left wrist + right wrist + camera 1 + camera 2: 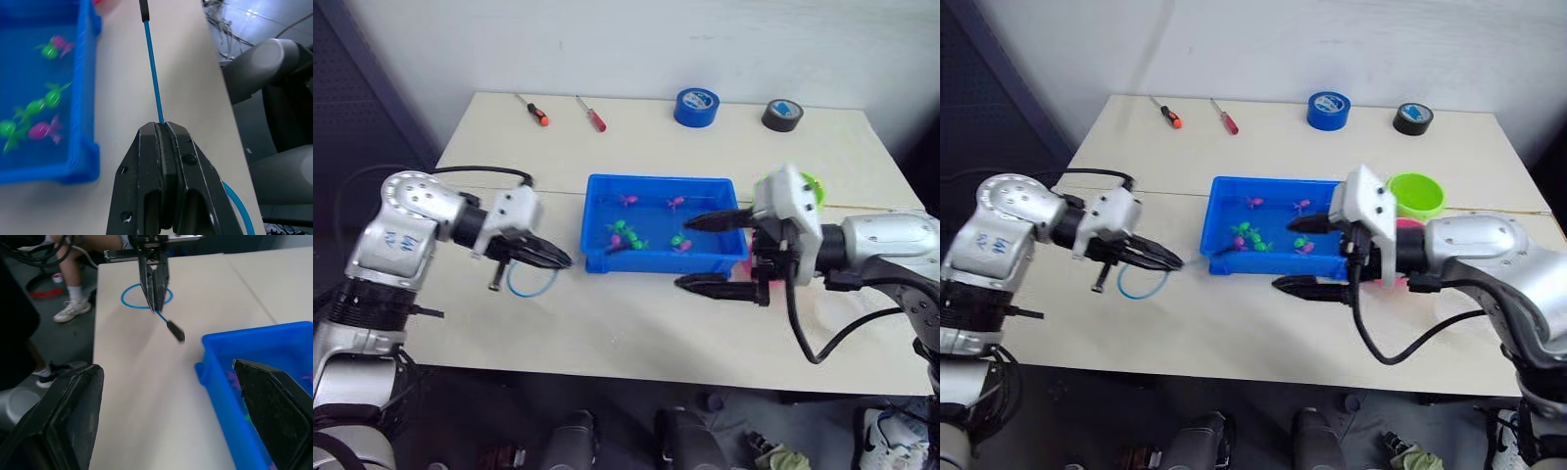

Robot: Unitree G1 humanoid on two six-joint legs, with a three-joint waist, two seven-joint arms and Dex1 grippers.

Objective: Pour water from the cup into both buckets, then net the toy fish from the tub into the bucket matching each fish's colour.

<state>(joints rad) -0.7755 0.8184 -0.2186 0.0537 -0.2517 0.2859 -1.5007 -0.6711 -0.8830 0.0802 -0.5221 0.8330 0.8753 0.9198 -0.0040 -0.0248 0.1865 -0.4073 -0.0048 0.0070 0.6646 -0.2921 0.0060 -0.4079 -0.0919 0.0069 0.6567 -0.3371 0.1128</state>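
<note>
The tub (661, 225) stands in the middle of the worktop (636, 313), with water and the fish (625, 235) inside, some green and some pink. The left hand (553, 258) is closed on the thin handle of the net (530, 284), just beside the tub's left wall. The blue hoop of the net hangs under this hand, well above the worktop, on the side toward the front edge. In the left wrist view the blue handle (153, 73) runs out straight from between the closed fingers (166, 181) and ends in a dark tip.

The right hand (1310, 255) is wide open at the tub's front right corner. One finger is over the tub's right part and the other is in front of the tub's front wall, over the bare worktop. It holds nothing.

The green bucket (1416, 194) stands right of the tub, and the pink bucket (1400, 227) is just in front of it, mostly hidden by the right arm.

Near the far edge lie two screwdrivers (532, 110) toward the left corner, and a blue tape roll (696, 107) and a dark tape roll (782, 115) more to the right.
</note>
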